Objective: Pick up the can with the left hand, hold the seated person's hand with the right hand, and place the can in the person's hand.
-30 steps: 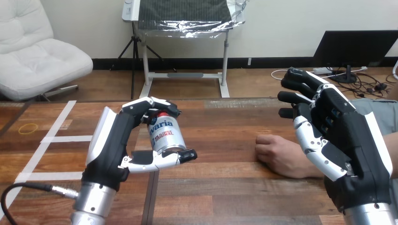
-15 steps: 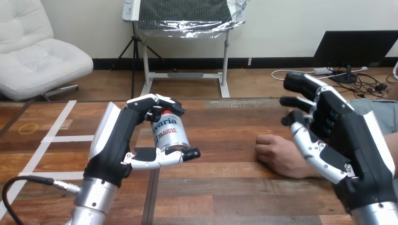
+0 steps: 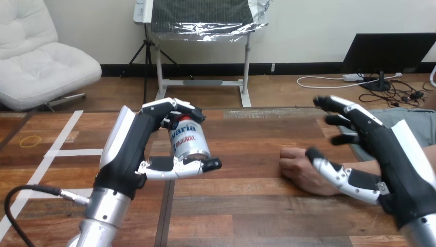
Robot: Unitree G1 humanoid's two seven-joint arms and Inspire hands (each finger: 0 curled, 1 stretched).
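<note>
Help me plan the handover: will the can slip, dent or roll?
The can looks smooth and rigid, so probably slippery where the left hand curls round it. Being round, it would likely roll if laid sideways. The person's hand is closed, so it may not settle there.

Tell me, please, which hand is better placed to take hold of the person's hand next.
The right hand: it is open, right beside the person's hand, which rests on the table. The left hand is shut on the can and stands apart, toward the view's left.
</note>
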